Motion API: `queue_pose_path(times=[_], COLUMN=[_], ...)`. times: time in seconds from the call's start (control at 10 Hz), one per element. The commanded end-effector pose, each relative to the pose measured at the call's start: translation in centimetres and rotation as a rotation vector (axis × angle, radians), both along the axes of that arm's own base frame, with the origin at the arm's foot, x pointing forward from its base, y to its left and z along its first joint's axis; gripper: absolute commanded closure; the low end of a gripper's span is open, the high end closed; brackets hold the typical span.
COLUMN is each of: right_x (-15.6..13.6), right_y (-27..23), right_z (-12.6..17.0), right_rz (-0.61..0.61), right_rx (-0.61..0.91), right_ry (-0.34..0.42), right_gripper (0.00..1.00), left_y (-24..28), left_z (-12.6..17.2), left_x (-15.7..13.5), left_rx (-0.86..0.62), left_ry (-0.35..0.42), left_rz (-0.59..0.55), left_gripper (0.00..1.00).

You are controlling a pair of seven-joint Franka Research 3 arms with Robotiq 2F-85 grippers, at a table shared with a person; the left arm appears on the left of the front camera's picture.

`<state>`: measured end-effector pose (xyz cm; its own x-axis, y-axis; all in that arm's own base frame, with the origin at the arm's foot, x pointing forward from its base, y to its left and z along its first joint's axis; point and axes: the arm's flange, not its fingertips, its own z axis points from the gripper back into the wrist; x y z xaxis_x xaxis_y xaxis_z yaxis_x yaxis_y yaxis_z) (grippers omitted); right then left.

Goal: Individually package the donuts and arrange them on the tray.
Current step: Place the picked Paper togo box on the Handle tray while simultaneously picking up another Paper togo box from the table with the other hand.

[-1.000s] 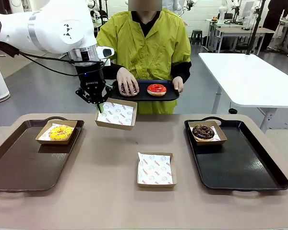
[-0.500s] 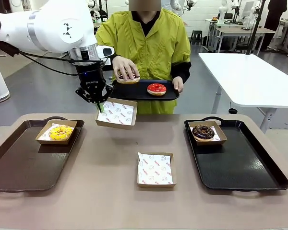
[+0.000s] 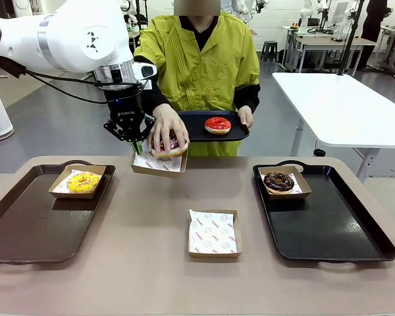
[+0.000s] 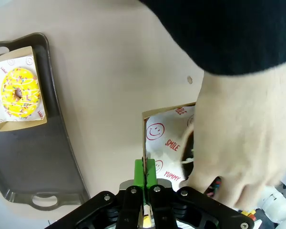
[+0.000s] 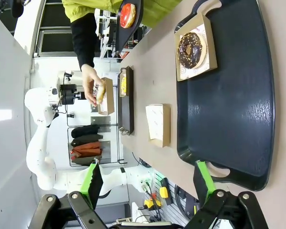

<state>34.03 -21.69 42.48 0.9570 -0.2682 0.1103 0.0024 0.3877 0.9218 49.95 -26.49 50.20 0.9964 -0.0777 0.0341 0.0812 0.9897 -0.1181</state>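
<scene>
Above the table, downturned left tool pinches box

The right tool faces the black tray on the counter's right side, its green pads wide apart. A chocolate donut sits boxed at the tray's far end. Mid-counter lies an empty paper-lined box. Far left, a person's hand holds a donut at the raised box — gripped by the left tool — while a red donut rides a hand-held tray.
</scene>
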Motion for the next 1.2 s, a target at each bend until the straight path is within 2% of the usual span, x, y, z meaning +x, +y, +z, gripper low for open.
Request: queue_pose_path(times=[0.0, 1.1], right_x=[-0.39, -0.39], right_y=[0.50, 0.50], right_z=[0.04, 0.04], right_rz=[-0.014, -0.014], right_rx=[0.015, 0.015], right_ry=[-0.008, -0.008], right_gripper=[0.00, 0.00], left_y=[0.16, 0.16], left_z=[0.24, 0.24], left_x=[-0.17, -0.17], left_rx=[-0.001, -0.001], left_ry=[-0.009, -0.009], left_rz=[-0.008, -0.008], left_gripper=[1.00, 1.00])
